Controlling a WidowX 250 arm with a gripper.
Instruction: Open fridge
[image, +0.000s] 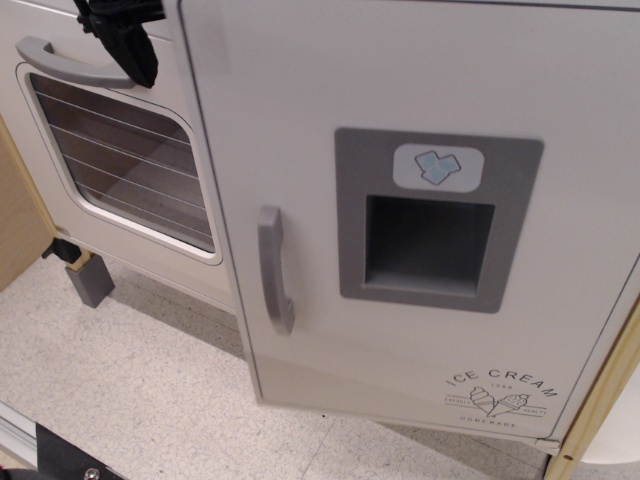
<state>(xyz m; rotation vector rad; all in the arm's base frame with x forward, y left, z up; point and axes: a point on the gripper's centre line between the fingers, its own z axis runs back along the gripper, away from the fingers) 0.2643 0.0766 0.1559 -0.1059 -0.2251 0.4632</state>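
The fridge door (400, 70) is large and pale grey and fills the middle and right. It has a vertical curved grey handle (274, 270), a dark grey ice-dispenser recess (430, 243) and an "ICE CREAM" logo (498, 391). The door's left edge stands slightly out from the cabinet, ajar. My black gripper (120, 35) is at the top left, mostly cut off by the frame. It hangs in front of the oven door's handle, just left of the fridge door's upper left edge and far above the fridge handle. Whether it touches the door or how its jaws stand does not show.
The windowed oven door (125, 160) with a horizontal grey handle (55, 65) is at the left. A grey block foot (90, 282) stands under it. A wooden panel (18, 220) is at the far left and a wooden post (600, 400) at the right. Speckled floor (150, 400) lies below.
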